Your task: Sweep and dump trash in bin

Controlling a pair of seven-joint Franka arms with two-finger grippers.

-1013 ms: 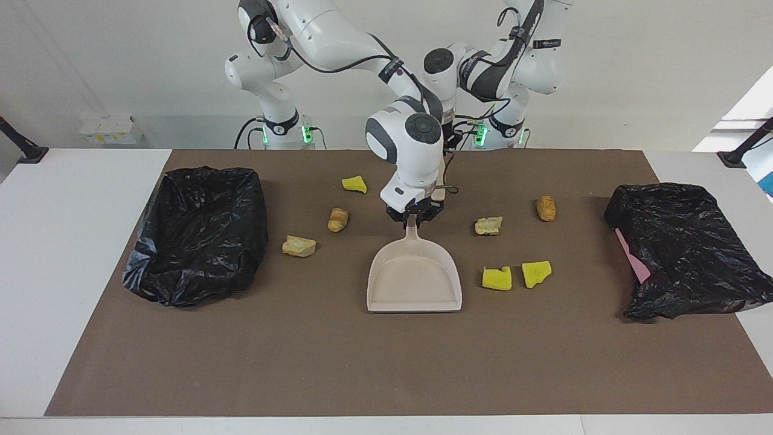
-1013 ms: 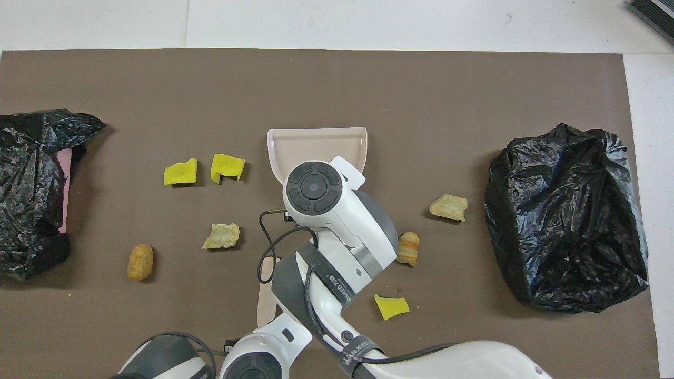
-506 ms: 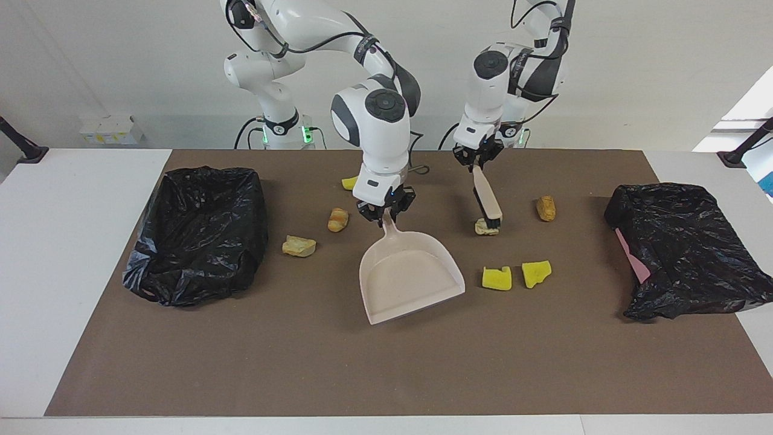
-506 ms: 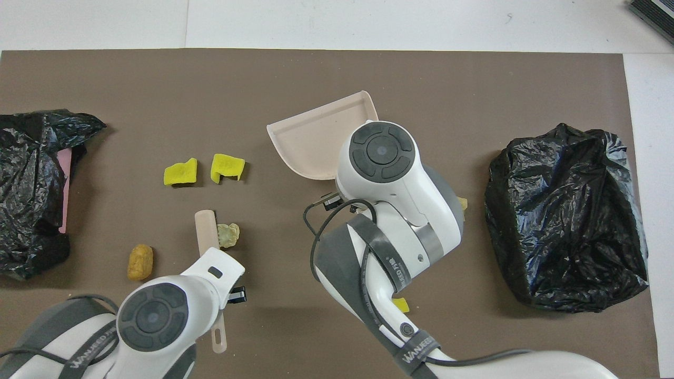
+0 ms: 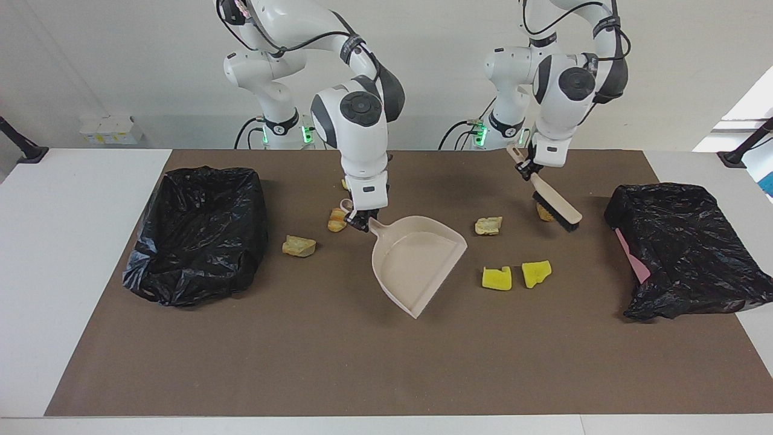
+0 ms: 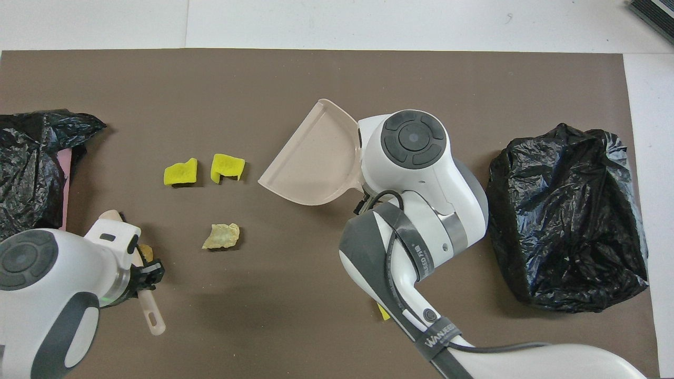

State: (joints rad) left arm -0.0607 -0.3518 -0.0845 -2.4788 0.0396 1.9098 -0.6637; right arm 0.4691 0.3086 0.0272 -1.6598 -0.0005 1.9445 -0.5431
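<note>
**Brush and dustpan both in hand, nothing swept yet**

The landmark is the beige plastic dustpan (image 5: 420,263), held above mid-mat with its open lip turned toward the left arm's end of the table. The right gripper (image 5: 357,222) is clamped on the dustpan's handle. The left gripper (image 5: 526,170) grips the handle of a beige hand brush with black bristles (image 5: 556,208), held slantwise with its bristles down by a golden-brown bread-like lump (image 5: 543,211).

None of the trash is in the pan. Two bright yellow sponge chunks (image 5: 516,275) lie just beside the dustpan's lip, and a tan crumbly scrap (image 5: 488,226) lies near it, nearer to the robots than they are. At the dustpan's handle end sit a striped golden-brown lump (image 5: 336,220) and a pale tan lump (image 5: 299,246); another yellow chunk (image 5: 345,183) peeks out by the right arm. The open black-bagged bin (image 5: 199,232) stands well apart from the dustpan toward the right arm's end; a crumpled black bag over something pink (image 5: 685,249) lies toward the left arm's end.

Risks: a fast stroke could flick the light sponge past the lip or over it; if the lip stays off the mat, scraps could slide beneath; the slanted brush may skip over the lump.

Half a second ago the dustpan faced more away from the robots; it has since swung round. The brush was at the tan scrap and has moved out to the golden-brown lump.
</note>
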